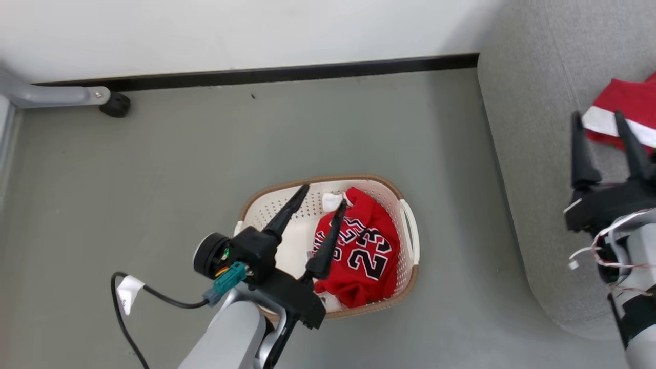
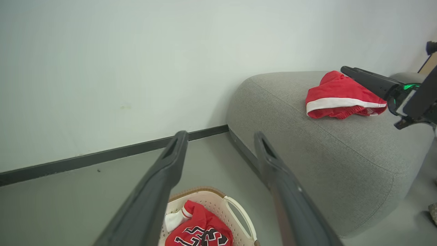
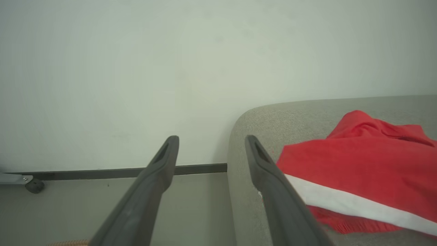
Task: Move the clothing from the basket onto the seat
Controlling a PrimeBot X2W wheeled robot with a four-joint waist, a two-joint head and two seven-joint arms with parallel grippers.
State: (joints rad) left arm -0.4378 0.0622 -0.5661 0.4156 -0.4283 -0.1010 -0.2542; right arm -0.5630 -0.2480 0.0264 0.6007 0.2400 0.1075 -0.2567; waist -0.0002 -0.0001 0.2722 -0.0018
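The red jersey (image 1: 361, 246) numbered 23 lies crumpled in the right half of the basket (image 1: 318, 180). The basket stands on the floor (image 1: 154, 205) near the seat (image 1: 533, 154). The striped garment (image 1: 622, 110) already lies on the seat. We judge the jersey light, soft and limp. It will sag and drape once lifted, so we would pinch a raised fold near its middle, gathering enough cloth that it cannot slip free. Our left tool (image 1: 324, 196) hovers above the basket with fingers spread, holding nothing. Our right tool (image 1: 598, 115), over the seat just beside the striped garment, is likewise spread and empty.
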